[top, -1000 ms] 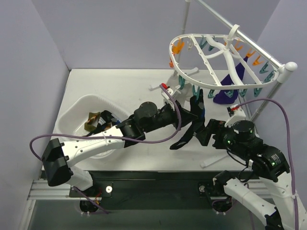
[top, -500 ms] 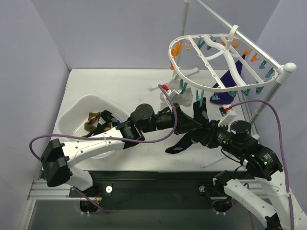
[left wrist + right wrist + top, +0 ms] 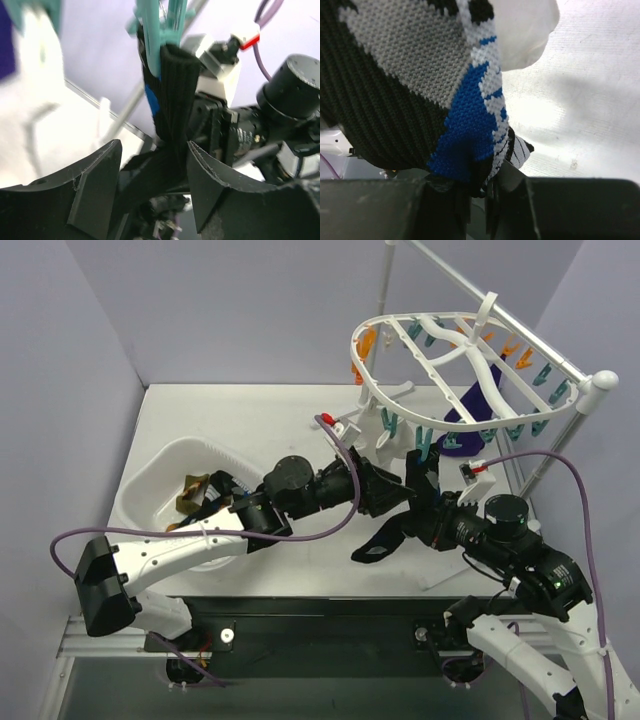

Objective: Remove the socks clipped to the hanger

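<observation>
the black ribbed fabric sock (image 3: 385, 538) with blue and pale print is hung by its cuff from a teal plastic clip (image 3: 427, 443) on the near rim of the large white plastic oval ring hanger (image 3: 362, 380), and its lower end is trailed down toward the white table (image 3: 230, 420). since a second ago the grip has been swapped. the left gripper (image 3: 395, 495), which had been pressed together, is now seen spread, with the sock passing loosely between its fingers (image 3: 95, 190). the right gripper (image 3: 425, 515), wide open then, has been closed and the knit is pinched low down (seen bunched at the fingers in the wrist view). the cuff is not yet freed, so a pull away from the clip is judged to be next. a dark purple sock (image 3: 470, 405) is left hanging at the far side, and other socks are lying in the white plastic tub (image 3: 150, 480).
</observation>
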Available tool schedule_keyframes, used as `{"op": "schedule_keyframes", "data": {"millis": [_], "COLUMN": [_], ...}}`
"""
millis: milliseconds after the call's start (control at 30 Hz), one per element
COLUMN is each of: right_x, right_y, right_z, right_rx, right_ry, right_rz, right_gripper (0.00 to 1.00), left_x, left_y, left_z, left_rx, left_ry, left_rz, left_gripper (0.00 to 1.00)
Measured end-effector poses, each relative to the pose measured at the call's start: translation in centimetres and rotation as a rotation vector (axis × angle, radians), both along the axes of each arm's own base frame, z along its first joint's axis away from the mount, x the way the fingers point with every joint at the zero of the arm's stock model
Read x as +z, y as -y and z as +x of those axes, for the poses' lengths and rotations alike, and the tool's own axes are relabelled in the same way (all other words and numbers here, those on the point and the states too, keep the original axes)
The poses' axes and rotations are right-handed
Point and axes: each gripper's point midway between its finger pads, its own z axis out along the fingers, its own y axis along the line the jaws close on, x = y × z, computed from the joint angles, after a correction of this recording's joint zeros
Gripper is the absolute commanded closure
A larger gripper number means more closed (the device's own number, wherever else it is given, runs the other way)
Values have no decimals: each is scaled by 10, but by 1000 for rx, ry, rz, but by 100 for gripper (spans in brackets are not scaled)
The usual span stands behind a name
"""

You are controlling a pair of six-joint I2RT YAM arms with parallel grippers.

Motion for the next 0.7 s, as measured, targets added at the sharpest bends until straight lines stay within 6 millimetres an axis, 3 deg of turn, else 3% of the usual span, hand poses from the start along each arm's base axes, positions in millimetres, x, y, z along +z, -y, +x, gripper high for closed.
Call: {"op": "schedule_keyframes", "data": {"millis": [167,367,700], "right_x": [1,1,1], "right_y": [0,0,-1], "right_z": [-1,-1,-2], "right_rx": [0,1,9], "right_ry": [3,3,0], "right_rz": [2,2,5], "right_gripper": [100,100,100], "left_x": [24,54,84], "left_y": [-18,-24,2], "left_z": [14,23,15], "left_rx": [117,204,308], "left_ry": [90,158,289], "left_rz": [-24,-61,-51], "left_gripper": [37,36,32]}}
